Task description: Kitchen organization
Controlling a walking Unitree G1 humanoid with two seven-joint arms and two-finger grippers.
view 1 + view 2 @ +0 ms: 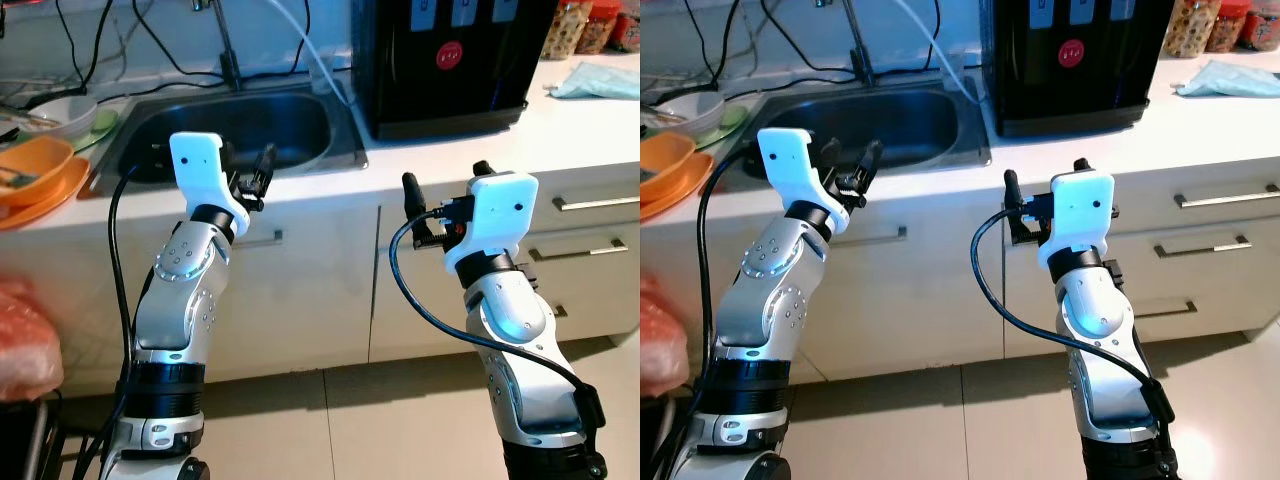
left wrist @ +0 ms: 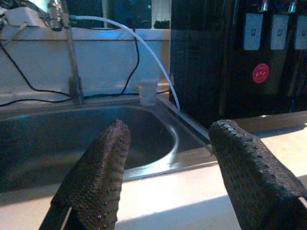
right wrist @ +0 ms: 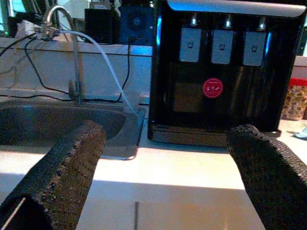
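Facing the counter, the left gripper [image 1: 252,176] and right gripper [image 1: 444,192] hover spread and empty. Orange bowls [image 1: 38,172] wait at ten o'clock beside the sink [image 1: 240,130]; approach seemingly underway, reaching likely next.

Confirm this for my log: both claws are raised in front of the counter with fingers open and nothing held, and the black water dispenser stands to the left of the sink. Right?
Not quite. The black water dispenser stands to the right of the sink, as the left eye view shows. The rest holds: the left claw and right claw are both raised before the counter, open and holding nothing.
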